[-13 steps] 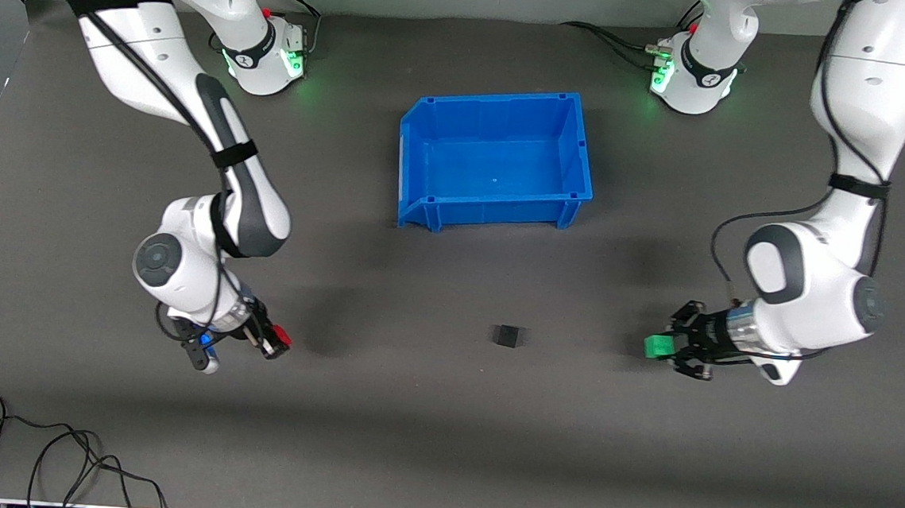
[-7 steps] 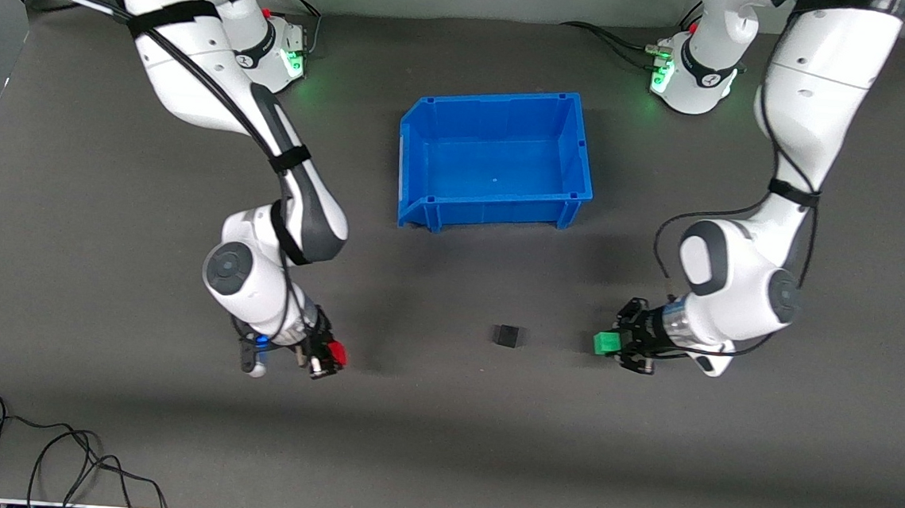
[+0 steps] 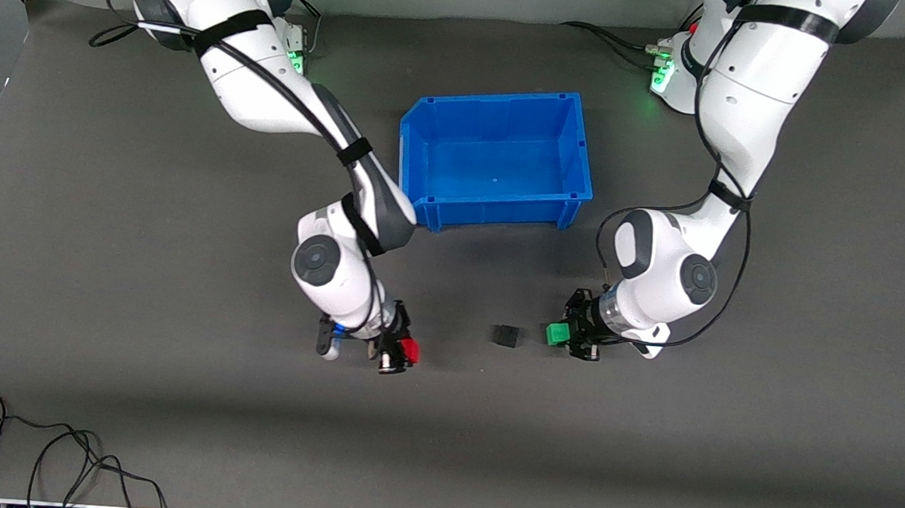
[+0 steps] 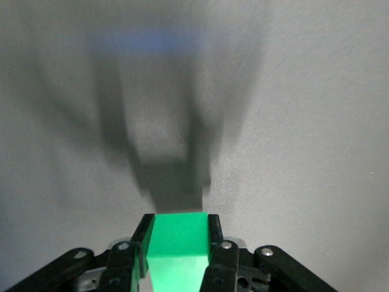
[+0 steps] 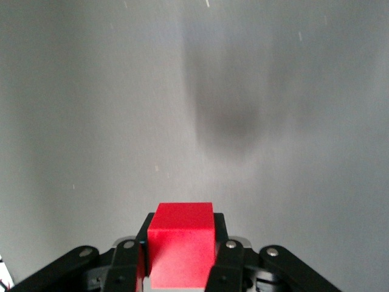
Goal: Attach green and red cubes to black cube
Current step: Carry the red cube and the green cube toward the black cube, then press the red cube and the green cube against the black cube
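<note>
The right gripper (image 5: 180, 252) clamps the red cube (image 5: 180, 242) between its two black fingers (image 5: 219, 249), one finger pressed flat against each side face. The cube's top face and its front face both show, and it sits squarely in the grip, not tilted. Black linkage arms spread out from the fingers on both sides. Under the gripper lies the bare grey table surface (image 5: 91, 121). A soft dark shadow (image 5: 228, 121) falls on that surface ahead of the cube.
</note>
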Tool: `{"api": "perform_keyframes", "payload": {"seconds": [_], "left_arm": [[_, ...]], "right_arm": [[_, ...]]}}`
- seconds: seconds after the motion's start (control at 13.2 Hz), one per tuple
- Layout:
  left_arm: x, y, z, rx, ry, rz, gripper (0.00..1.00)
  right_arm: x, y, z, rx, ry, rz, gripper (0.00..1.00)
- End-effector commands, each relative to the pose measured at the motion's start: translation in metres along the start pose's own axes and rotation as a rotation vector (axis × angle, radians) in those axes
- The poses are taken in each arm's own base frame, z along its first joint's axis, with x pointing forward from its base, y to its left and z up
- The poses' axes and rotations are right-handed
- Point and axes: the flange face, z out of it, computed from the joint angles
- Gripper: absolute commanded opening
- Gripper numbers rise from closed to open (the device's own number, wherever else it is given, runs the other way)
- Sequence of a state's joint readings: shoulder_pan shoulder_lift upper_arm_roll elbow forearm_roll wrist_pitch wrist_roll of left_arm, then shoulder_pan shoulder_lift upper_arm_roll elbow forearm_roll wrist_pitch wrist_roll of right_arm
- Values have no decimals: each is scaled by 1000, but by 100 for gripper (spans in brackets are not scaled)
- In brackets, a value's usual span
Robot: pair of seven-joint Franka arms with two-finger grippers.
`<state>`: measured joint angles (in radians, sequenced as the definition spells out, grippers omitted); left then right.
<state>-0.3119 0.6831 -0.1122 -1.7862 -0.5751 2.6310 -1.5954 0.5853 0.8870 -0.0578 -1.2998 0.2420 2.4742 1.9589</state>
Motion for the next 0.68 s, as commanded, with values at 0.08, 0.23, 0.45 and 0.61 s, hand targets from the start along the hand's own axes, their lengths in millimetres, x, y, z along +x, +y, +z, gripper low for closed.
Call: {"api": "perform_keyframes", "payload": {"seconds": [0.08, 0.23, 0.45, 0.61], "left_arm": [[-21, 0, 15, -12, 6, -41, 11], [-29, -1, 23, -9, 3, -29, 11], [-40, 0, 34, -13, 6, -26, 11], [-44, -2, 37, -16, 18, -8, 11]], "right_arm": [[-15, 0, 1, 27, 28, 40, 0], [-15, -2, 1, 32, 30, 36, 0], [-15, -2, 1, 34, 31, 27, 0], [-14, -1, 4, 30, 33, 27, 0]]}}
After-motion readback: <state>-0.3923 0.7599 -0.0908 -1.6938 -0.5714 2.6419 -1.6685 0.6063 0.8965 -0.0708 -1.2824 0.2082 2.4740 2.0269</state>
